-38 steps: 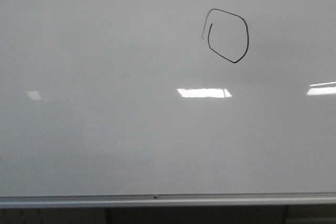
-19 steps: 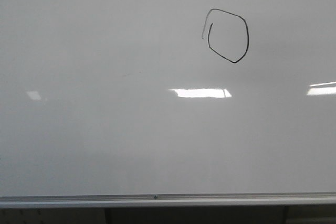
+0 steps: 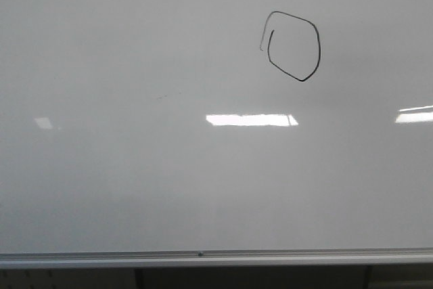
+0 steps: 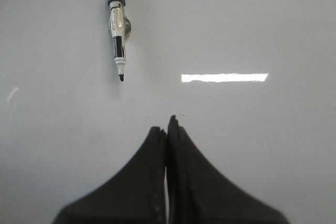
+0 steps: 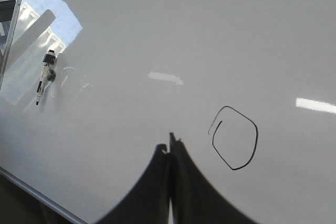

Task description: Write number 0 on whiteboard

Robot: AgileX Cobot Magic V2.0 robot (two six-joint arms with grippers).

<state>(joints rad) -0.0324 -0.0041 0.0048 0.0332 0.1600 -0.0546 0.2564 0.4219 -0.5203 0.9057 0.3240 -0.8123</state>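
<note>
The number 0 (image 5: 235, 138) is drawn on the whiteboard (image 5: 157, 35) beside the clenched, empty right gripper (image 5: 170, 142); only withdrawal is judged needed.

Bright rectangular light reflections (image 3: 252, 120) glare ahead; dark space (image 3: 250, 279) lies below

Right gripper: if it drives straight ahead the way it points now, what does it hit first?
Most likely bare whiteboard. The right gripper, shut and empty, points at the board surface, beside the 0 and well clear of the marker. Depth to the board is unclear from this view.
</note>
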